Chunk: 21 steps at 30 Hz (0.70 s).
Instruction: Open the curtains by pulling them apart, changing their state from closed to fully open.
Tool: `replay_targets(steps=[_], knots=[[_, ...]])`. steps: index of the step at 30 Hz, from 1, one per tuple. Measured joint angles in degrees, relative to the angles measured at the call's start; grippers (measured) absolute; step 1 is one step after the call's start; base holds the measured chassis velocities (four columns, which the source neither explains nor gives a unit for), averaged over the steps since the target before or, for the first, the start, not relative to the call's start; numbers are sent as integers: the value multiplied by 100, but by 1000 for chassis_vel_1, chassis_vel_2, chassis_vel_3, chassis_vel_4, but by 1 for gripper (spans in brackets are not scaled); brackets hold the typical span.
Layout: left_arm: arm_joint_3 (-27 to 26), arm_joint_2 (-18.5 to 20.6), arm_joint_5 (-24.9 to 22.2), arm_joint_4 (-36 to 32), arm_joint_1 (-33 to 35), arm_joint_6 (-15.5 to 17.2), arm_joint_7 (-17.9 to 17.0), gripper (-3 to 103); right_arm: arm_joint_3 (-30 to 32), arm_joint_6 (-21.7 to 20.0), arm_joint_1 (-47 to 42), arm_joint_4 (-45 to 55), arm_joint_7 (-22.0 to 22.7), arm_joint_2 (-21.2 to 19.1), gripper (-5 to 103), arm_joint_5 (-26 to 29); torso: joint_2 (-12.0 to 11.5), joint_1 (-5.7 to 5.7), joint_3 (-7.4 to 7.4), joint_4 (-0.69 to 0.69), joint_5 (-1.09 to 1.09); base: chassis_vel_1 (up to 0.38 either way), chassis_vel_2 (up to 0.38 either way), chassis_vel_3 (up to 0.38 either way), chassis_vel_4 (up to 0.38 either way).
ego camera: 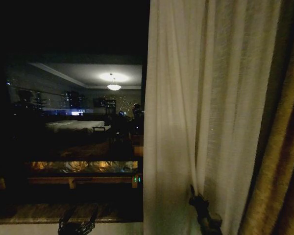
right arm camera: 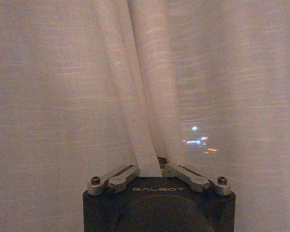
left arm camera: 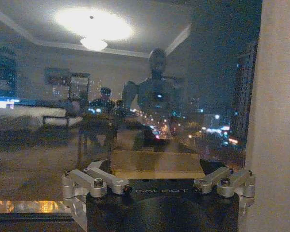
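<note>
A sheer cream-white curtain (ego camera: pixel 201 112) hangs in pleats over the right half of the head view, its inner edge near the middle. My right gripper (ego camera: pixel 196 199) is low against it. In the right wrist view the right gripper (right arm camera: pixel 152 169) is shut on a gathered fold of the curtain (right arm camera: pixel 145 96), which rises in a tight pleat from between the fingers. My left gripper (ego camera: pixel 78 226) sits low in front of the bare window. In the left wrist view the left gripper (left arm camera: pixel 157 180) is open with nothing in it, and the curtain edge (left arm camera: pixel 278 121) lies beside it.
A heavier golden-brown drape (ego camera: pixel 284 161) hangs at the far right, past the sheer fabric. The uncovered dark window glass (ego camera: pixel 73 112) reflects the lit room and the robot. A window sill (ego camera: pixel 49 213) runs along the bottom left.
</note>
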Motion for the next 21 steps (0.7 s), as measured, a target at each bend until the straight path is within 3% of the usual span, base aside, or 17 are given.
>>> replay_targets(steps=[10,21], knots=[[-16,17,-2,-33,30,-2,3,100,900,219,401,-706,94,0,0,-6,0,0,0,-1,1,0,0,0,0],[-18,14,-1,-48,39,-6,6,100,1384,320,607,-1182,367,-1,0,-190,0,0,0,-1,0,0,0,0,0]])
